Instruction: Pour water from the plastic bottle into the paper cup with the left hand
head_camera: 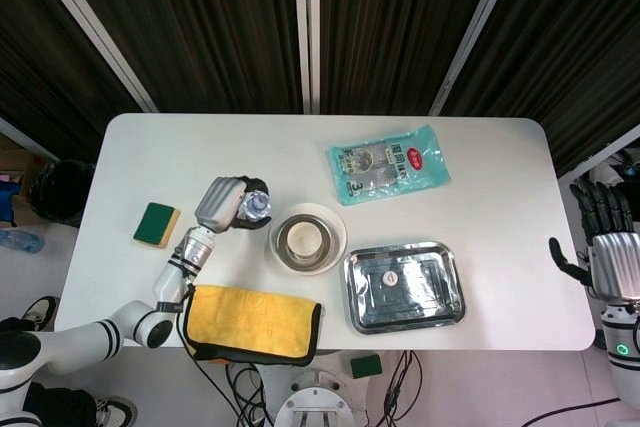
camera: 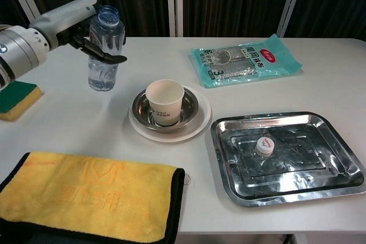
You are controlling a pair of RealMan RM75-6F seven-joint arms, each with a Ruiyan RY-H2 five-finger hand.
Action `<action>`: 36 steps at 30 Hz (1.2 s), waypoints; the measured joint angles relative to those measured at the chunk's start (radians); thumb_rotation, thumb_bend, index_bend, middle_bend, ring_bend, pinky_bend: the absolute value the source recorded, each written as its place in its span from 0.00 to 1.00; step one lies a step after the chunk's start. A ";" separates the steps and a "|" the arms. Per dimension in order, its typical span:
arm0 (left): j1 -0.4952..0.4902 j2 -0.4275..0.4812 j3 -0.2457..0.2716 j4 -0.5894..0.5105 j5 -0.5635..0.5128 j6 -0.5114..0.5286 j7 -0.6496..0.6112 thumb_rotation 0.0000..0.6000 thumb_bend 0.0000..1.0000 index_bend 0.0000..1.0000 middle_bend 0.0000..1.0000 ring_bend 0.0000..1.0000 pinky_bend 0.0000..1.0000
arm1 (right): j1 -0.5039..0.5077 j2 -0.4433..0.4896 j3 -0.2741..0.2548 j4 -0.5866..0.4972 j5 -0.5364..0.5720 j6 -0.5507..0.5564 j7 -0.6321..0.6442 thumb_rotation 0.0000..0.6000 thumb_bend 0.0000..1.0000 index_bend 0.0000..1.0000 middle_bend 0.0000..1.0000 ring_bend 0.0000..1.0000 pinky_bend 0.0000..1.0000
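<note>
Clear plastic bottle stands upright and uncapped near the left side of the white table, its base on or just above the tabletop; which one is hard to tell. The left hand grips it around the upper body, fingers wrapped across the front. From above, the same left hand and bottle sit just left of the cup.

A white paper cup stands upright inside a shallow metal bowl, which rests on a white plate near the middle of the table. The bottle is beside the plate, not touching it.

To the right lies a rectangular steel tray with a small white bottle cap in its middle. A teal packet lies flat behind the tray. A folded yellow cloth with a dark edge sits at the near left edge, and a green and yellow sponge lies at the far left.

The right hand hangs off the right end of the table, fingers spread, holding nothing.
</note>
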 measured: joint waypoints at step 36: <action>0.060 -0.220 0.071 0.498 0.135 0.064 -0.662 1.00 0.39 0.63 0.61 0.46 0.61 | -0.003 0.017 -0.015 -0.037 0.005 -0.029 -0.040 1.00 0.37 0.00 0.00 0.00 0.00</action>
